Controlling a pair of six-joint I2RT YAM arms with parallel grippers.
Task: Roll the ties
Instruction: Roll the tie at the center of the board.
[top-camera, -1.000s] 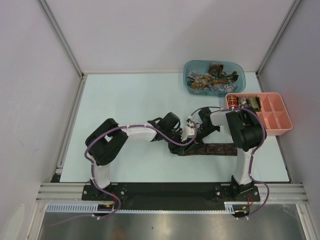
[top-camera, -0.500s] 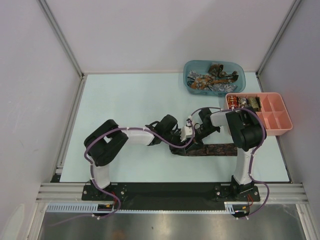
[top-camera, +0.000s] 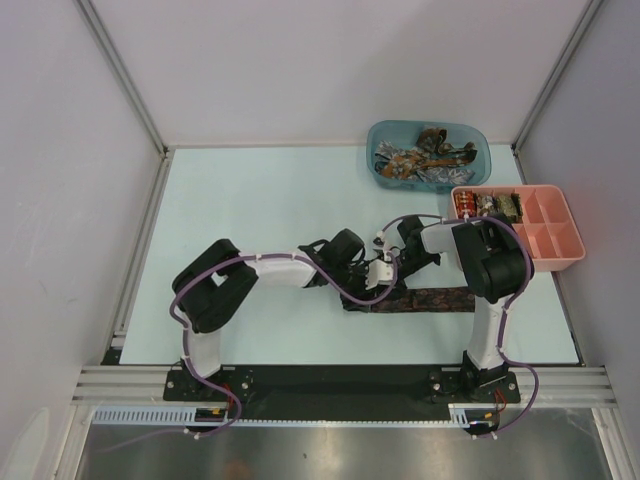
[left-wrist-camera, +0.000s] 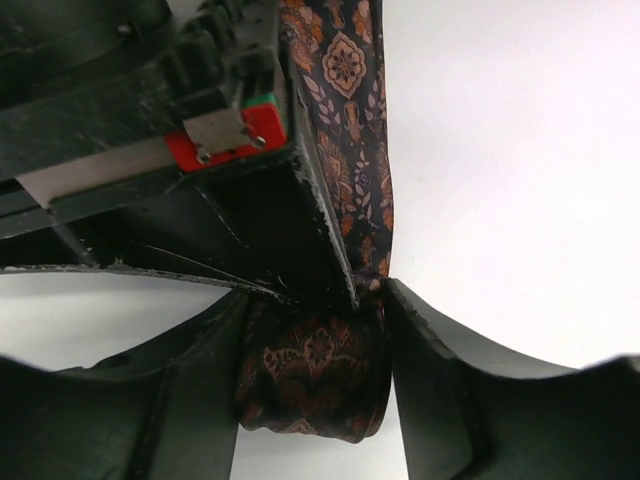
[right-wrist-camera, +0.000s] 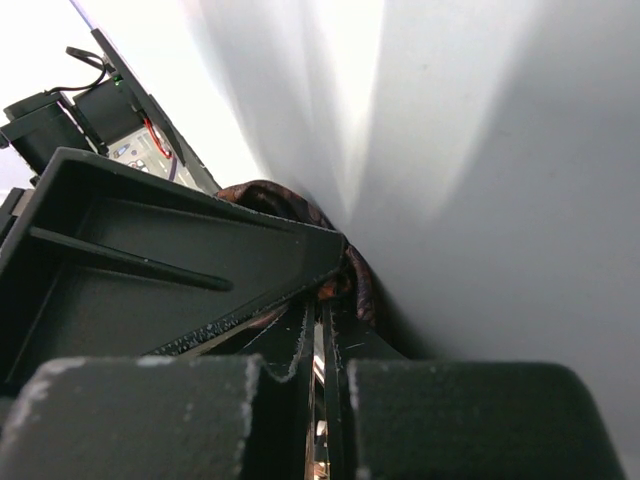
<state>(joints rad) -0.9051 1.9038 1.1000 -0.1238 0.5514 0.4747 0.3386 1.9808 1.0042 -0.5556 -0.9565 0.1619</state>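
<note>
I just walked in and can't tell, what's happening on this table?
Both arms are rolling a dark patterned tie. The right gripper is shut on its rolled end, the left gripper straddles the roll, and the rest lies flat. More ties wait in the blue tub, and some rolled ones sit in the pink tray.

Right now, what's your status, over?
Left end effector around roll, grip unclear. Right end effector shut on tie. Tie part rolled, rest flat. Nothing blocking.
</note>
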